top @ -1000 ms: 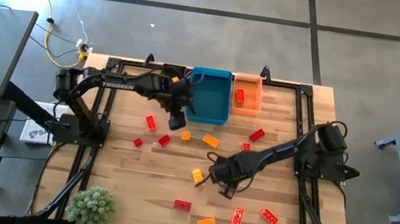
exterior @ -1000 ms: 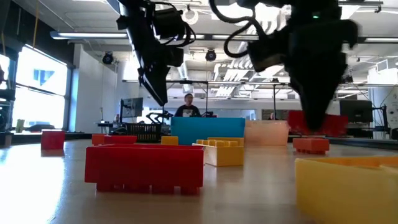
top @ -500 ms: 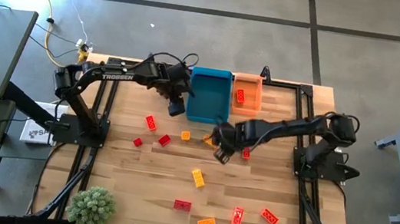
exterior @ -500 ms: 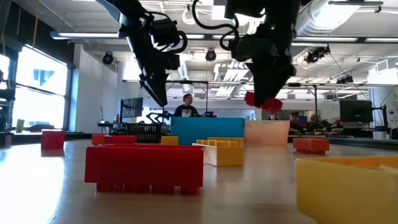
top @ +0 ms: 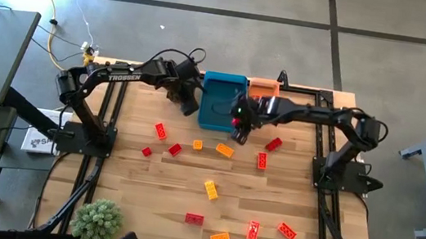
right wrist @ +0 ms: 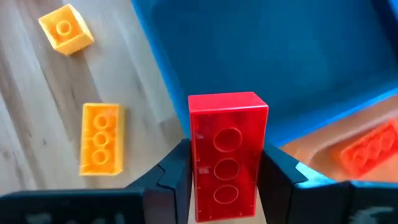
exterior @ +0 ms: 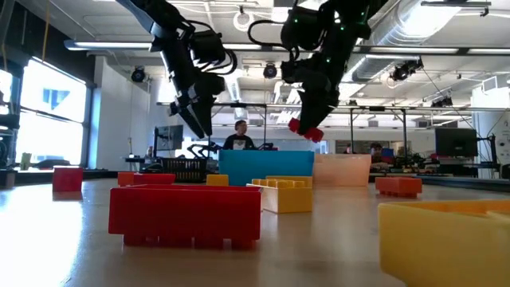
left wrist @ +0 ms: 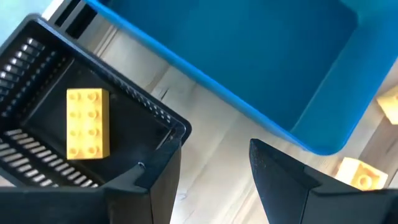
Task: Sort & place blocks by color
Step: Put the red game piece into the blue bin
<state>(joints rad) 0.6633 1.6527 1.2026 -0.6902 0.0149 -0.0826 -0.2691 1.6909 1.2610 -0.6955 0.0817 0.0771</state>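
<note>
My right gripper (top: pixel 239 125) hangs over the near right corner of the blue bin (top: pixel 223 102), shut on a red block (right wrist: pixel 227 149), which also shows in the low view (exterior: pixel 307 130). My left gripper (top: pixel 191 107) hovers open and empty at the blue bin's left side. Its wrist view (left wrist: pixel 214 186) looks down on the wood between the blue bin and a black bin (left wrist: pixel 37 81). In the black bin a yellow block (left wrist: pixel 87 122) lies flat. Several red, orange and yellow blocks lie scattered on the table, among them an orange one (top: pixel 225 149). My right gripper pinches the red block by its two long sides (right wrist: pixel 198 168) between its two fingers (right wrist: pixel 171 177), toward one end. The fingers slant down from above and the rest of the block sticks out past them. The block is lifted clear of table and bins, tilted, its hollow underside toward the wrist camera.
An orange bin (top: pixel 265 89) with a red block (right wrist: pixel 367 152) inside stands right of the blue bin, partly under my right arm. More blocks lie near the front edge (top: pixel 219 238). A green plant (top: pixel 98 220) sits at the near left corner. A person sits beyond the table (exterior: pixel 241 137).
My right gripper has swung from the middle of the table up and toward the far edge to the blue bin's corner, carrying the red block clear of the table. My left gripper, still open, has moved toward the far edge along the blue bin's left side.
</note>
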